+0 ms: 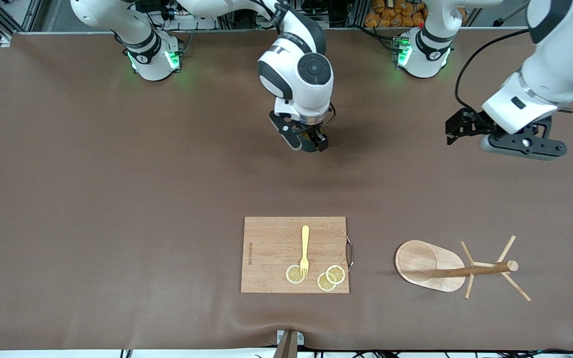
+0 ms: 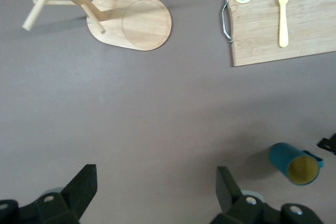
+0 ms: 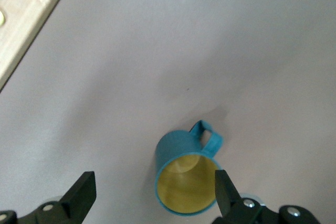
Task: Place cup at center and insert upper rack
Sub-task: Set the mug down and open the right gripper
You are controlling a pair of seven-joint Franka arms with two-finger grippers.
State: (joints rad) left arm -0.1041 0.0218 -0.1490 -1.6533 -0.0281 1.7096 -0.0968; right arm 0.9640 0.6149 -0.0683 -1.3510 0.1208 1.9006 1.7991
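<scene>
The cup (image 3: 186,174) is a small teal mug with a yellow inside, standing upright on the brown table near its middle, also seen in the left wrist view (image 2: 295,163). My right gripper (image 3: 155,192) hangs open just over it, one finger close to the rim, holding nothing. In the front view the right gripper (image 1: 308,143) hides the cup. The upper rack (image 1: 445,271), a light wooden mug tree, stands upright near the front camera toward the left arm's end (image 2: 128,22). My left gripper (image 1: 458,130) waits open and empty over bare table (image 2: 157,187).
A wooden cutting board (image 1: 266,253) with a metal handle lies nearer the front camera than the cup. On it are a yellow fork (image 1: 305,251) and three lemon slices (image 1: 295,274). The rack's thin pegs (image 1: 508,246) stick out around its post.
</scene>
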